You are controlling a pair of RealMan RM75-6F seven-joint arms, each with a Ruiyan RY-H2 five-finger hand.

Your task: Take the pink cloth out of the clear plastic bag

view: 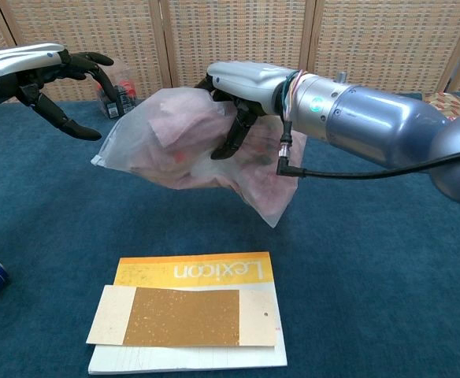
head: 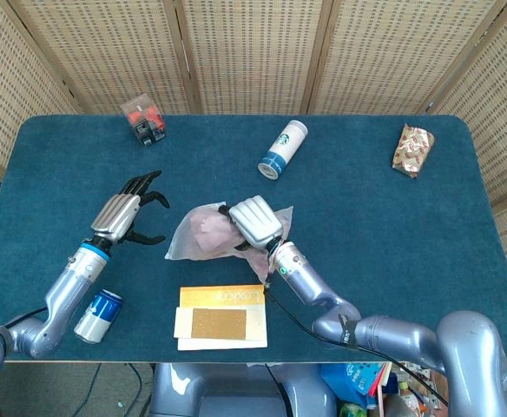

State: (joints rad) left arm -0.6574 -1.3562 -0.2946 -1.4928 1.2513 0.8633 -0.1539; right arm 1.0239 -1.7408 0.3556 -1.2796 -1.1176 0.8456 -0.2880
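My right hand [head: 255,221] [view: 242,88] grips the clear plastic bag [head: 203,236] [view: 175,142] and holds it up above the table. Inside the bag lies the crumpled pink cloth [view: 191,130] [head: 212,233]. The bag's loose end points left toward my left hand [head: 128,213] [view: 45,75]. That hand is open, fingers spread, a short way left of the bag and not touching it.
A yellow Lexicon book [head: 221,315] [view: 189,311] with a cork sheet on it lies below the bag. A blue can [head: 97,314] rests front left. A Starbucks cup [head: 282,149], a clear box of red items [head: 144,120] and a wrapped snack [head: 414,149] sit farther back.
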